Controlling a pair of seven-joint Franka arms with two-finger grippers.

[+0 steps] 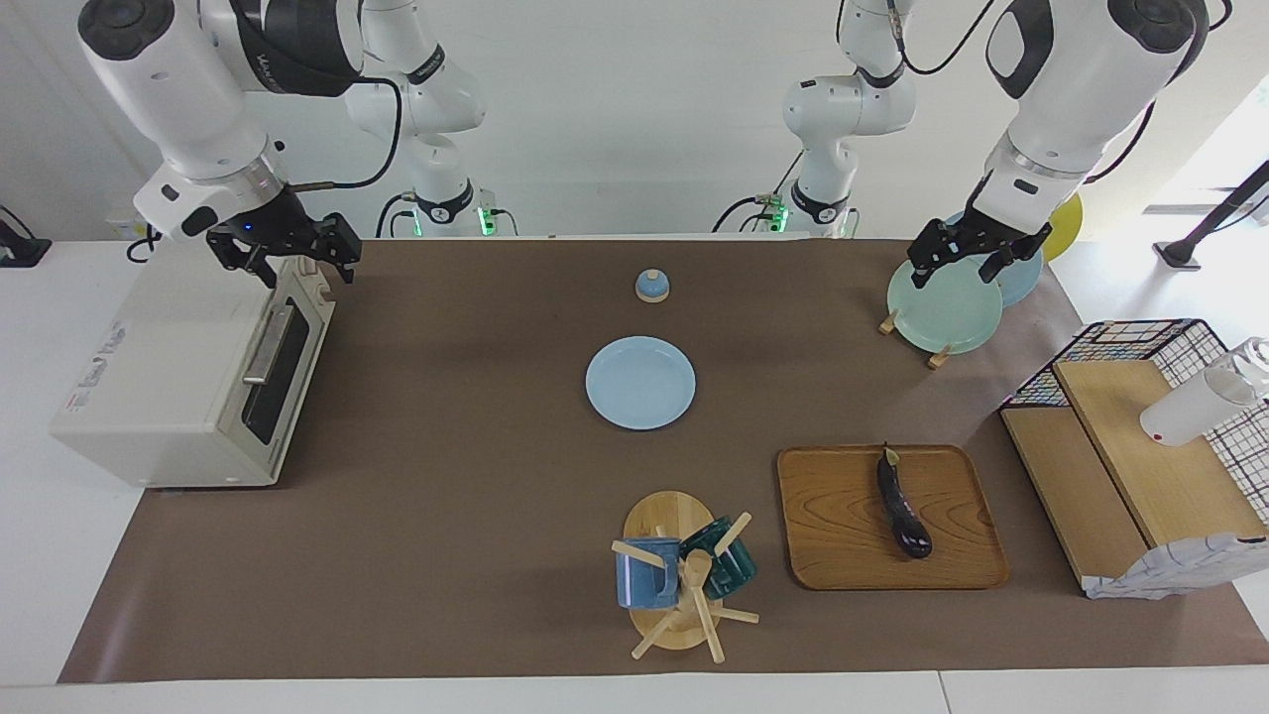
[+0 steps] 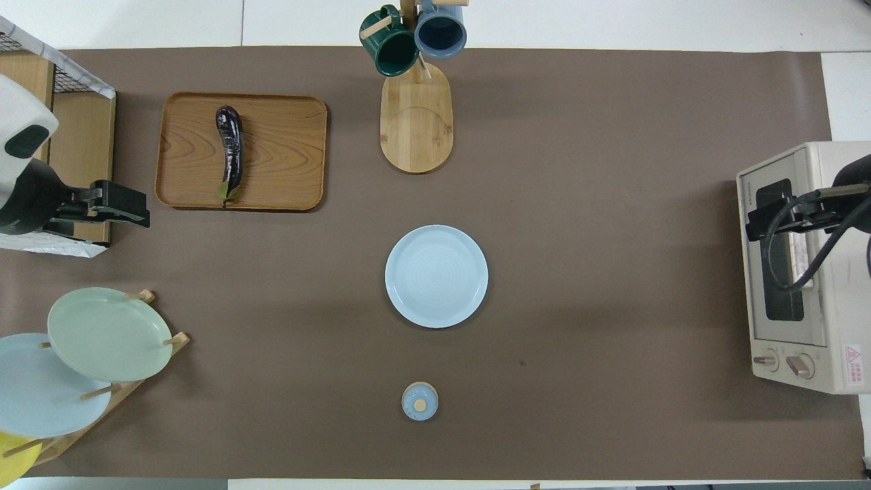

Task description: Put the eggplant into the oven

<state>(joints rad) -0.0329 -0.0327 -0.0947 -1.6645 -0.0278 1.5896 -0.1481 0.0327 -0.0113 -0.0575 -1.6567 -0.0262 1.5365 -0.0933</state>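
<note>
Nothing is begun. Both my grippers are open and empty: my right gripper (image 1: 297,253) hangs over the closed oven (image 1: 188,377), my left gripper (image 1: 977,253) near the plate rack (image 1: 942,312). The eggplant (image 1: 902,504) lies on the wooden tray (image 1: 843,535), at ten o'clock from the centre plate (image 1: 639,382). Next, I judge, the oven door must drop. Its interior is hidden.

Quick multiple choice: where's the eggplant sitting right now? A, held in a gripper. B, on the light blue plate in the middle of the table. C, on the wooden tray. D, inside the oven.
C: the eggplant lies on the wooden tray, untouched; the oven door is shut, and both the left gripper and right gripper are open and hold nothing.
</note>
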